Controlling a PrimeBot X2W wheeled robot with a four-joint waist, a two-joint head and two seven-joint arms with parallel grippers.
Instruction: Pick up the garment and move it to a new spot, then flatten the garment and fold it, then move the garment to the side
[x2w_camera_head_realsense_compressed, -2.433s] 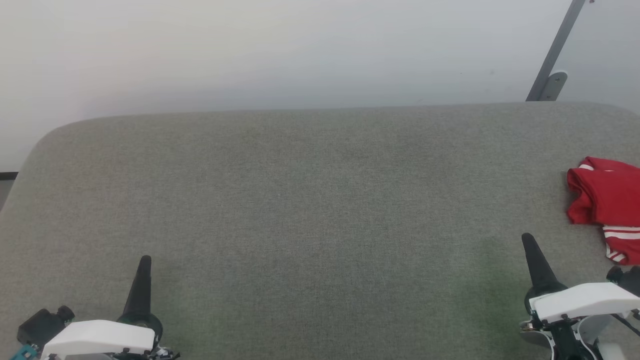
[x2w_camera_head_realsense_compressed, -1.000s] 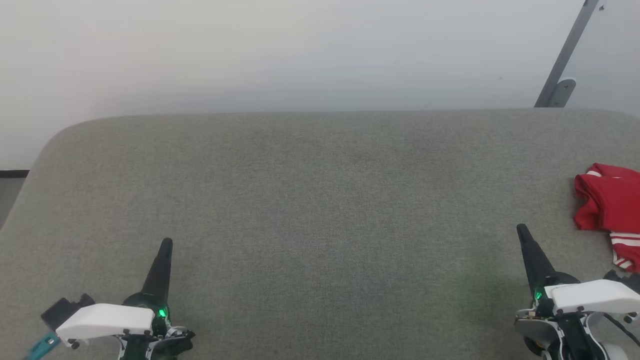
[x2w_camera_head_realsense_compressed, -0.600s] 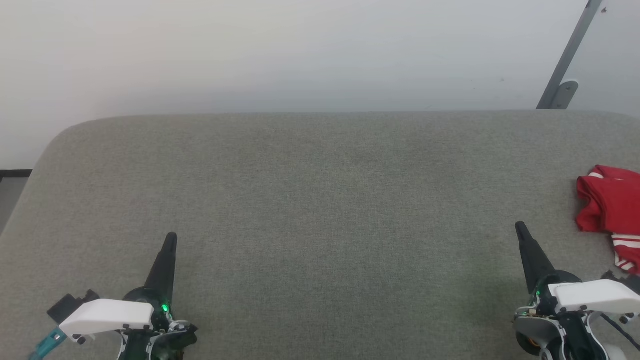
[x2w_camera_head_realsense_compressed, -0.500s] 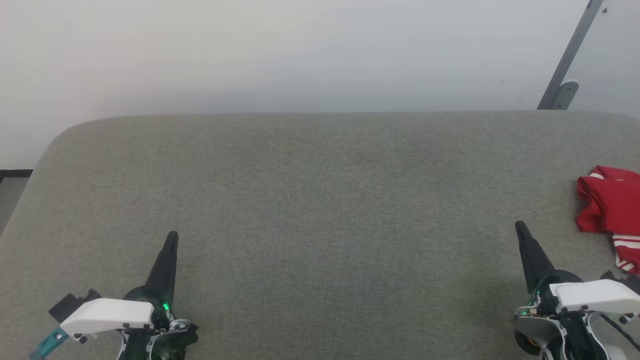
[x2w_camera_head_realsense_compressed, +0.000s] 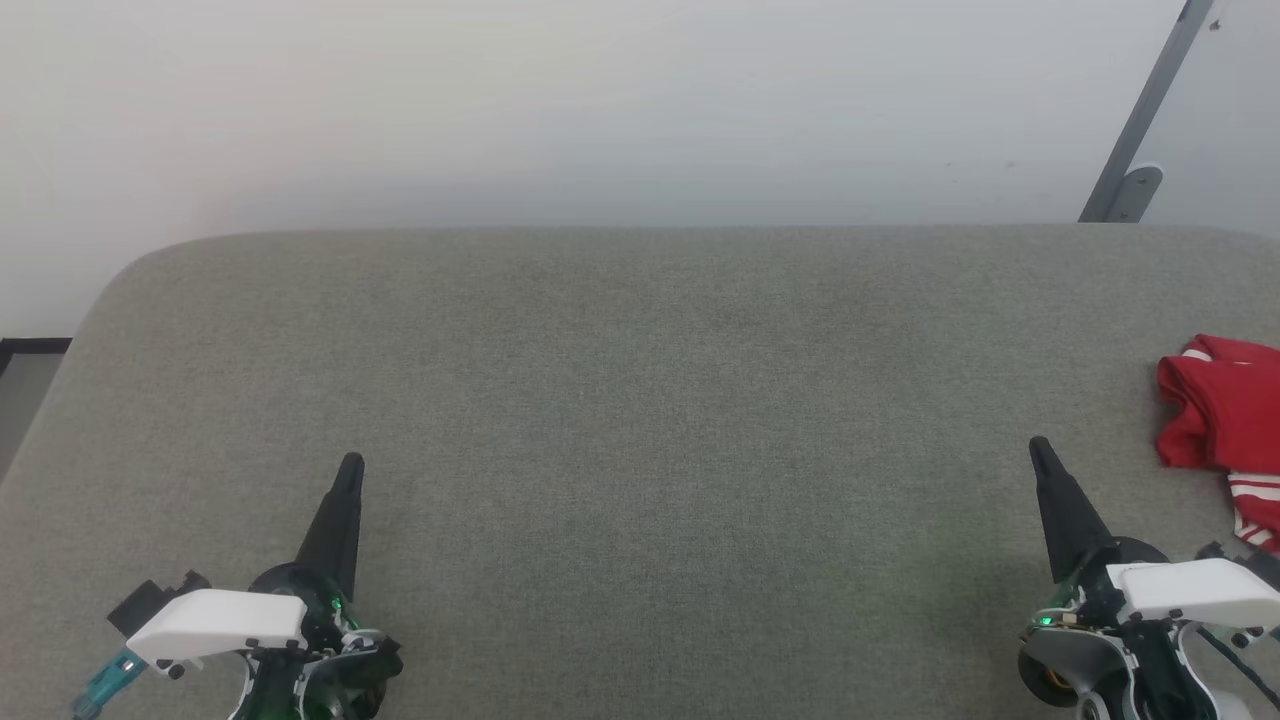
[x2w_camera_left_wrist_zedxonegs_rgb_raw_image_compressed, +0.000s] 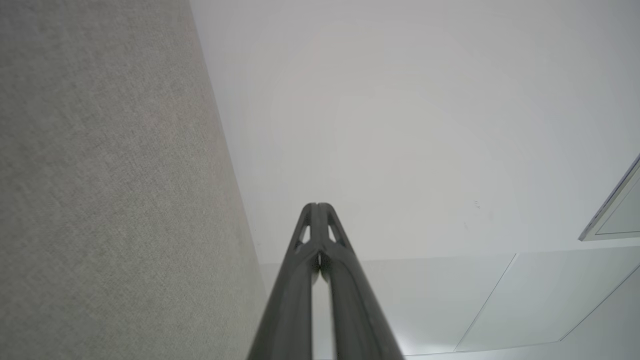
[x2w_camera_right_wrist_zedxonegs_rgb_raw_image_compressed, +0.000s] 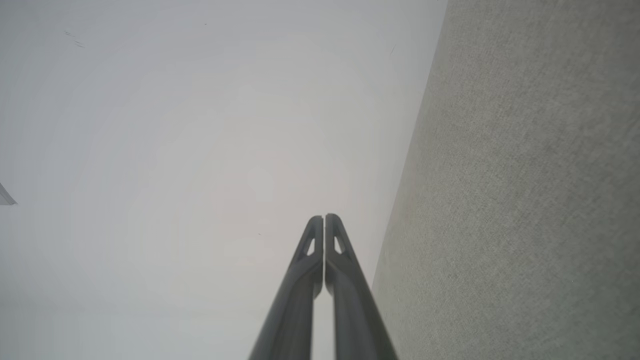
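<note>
Garment folded at the right edge, both grippers closed and empty

Garment (x2w_camera_head_realsense_compressed: 1215, 410) lies in a folded red bundle on the grey fabric surface (x2w_camera_head_realsense_compressed: 640, 400), at the far right of the head view, where the frame edge cuts it off. A strip of red-and-white striped trim shows at its lower end; lettering or a number cannot be made out. Nothing touches it.

The right gripper (x2w_camera_head_realsense_compressed: 1037, 448) is the nearer of the two, to the garment's left and closer to the robot, apart from the cloth. Its two dark fingers (x2w_camera_right_wrist_zedxonegs_rgb_raw_image_compressed: 305, 280) are pressed together to a single point and hold nothing. The right wrist view looks along them, with the grey surface on one side and the pale wall (x2w_camera_head_realsense_compressed: 600, 100) on the other.

The left gripper (x2w_camera_head_realsense_compressed: 350, 463) sits well apart from the garment, at the lower left of the head view. It too is clenched on nothing, its tips meeting.

A grey metal strut (x2w_camera_head_realsense_compressed: 1145, 115) rises against the wall behind the surface's right end.
</note>
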